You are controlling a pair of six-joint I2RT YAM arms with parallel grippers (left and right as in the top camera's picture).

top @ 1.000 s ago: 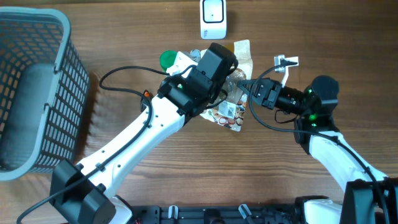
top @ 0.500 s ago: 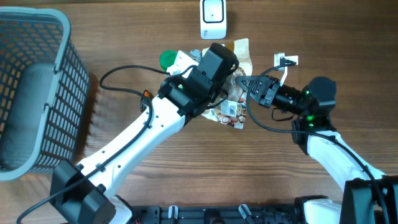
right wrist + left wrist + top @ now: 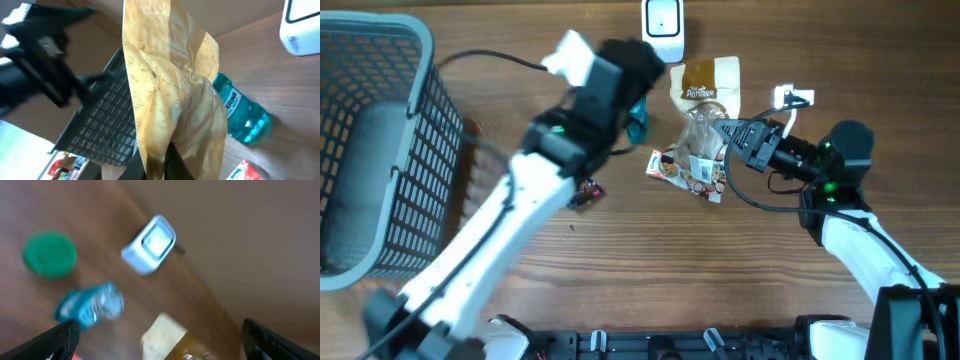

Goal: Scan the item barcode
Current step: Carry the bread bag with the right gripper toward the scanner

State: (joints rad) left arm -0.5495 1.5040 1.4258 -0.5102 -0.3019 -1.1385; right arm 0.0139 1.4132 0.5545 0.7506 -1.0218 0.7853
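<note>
Wooden table (image 3: 620, 280) holds a white scanner (image 3: 663, 28) at its far edge; right gripper (image 3: 725, 133) clamps a brown pouch (image 3: 165, 90); left gripper (image 3: 160, 337) hangs spread wide over a blue bottle (image 3: 90, 305).

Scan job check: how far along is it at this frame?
Done: the brown snack bag is gripped, its edge pinched in the shut right tool. In hand: the bag is held up near the white scanner, while the left tool is open and holds nothing. Left: facing the bag's barcode to the scanner; a barcode is visible on it in the overhead view.
</note>
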